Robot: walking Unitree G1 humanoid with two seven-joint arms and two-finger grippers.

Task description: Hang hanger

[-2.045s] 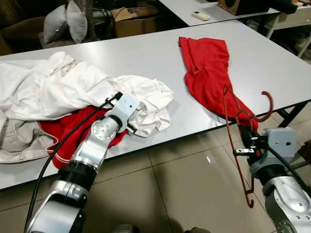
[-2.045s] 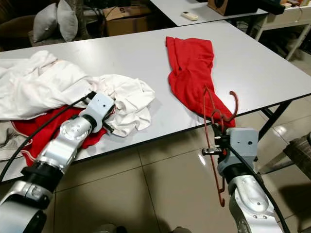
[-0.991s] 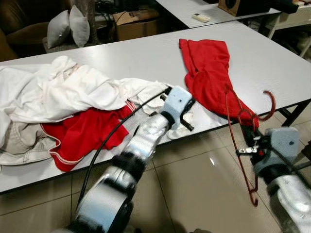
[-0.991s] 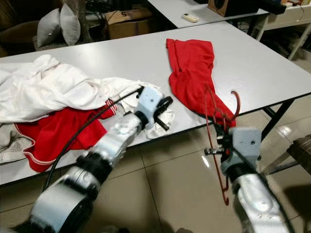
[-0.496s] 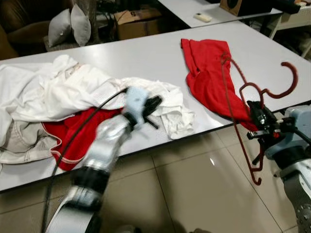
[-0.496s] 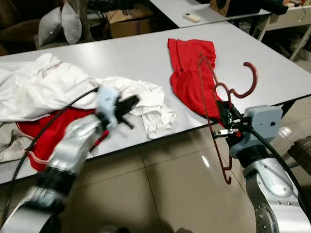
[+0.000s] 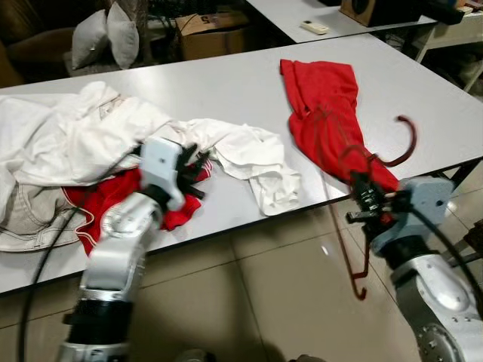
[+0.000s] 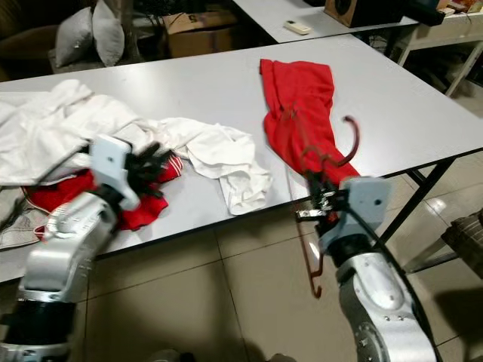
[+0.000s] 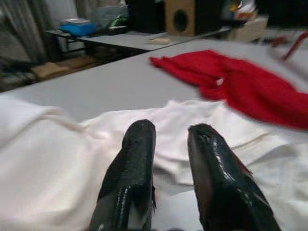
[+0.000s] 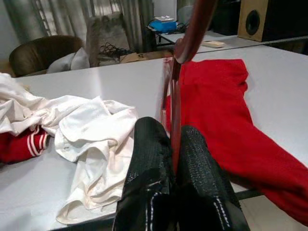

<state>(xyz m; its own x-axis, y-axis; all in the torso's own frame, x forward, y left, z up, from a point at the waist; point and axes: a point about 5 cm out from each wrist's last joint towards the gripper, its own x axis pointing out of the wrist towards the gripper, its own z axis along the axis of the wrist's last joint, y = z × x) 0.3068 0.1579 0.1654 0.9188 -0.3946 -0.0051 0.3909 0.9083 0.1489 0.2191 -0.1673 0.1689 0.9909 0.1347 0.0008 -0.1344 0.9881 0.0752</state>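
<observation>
Your right gripper (image 10: 174,144) has its fingers (image 10: 149,159) pinching the red hanger (image 7: 355,226), which is held up at the table's near edge, its hook (image 7: 404,143) to the right of the red shirt (image 7: 324,113). Your left gripper (image 9: 168,144) holds its fingers (image 9: 137,154) slightly spread, gripping nothing, just above the white clothes (image 7: 83,136) piled on the grey table (image 7: 226,83), beside a second red garment (image 7: 106,204).
</observation>
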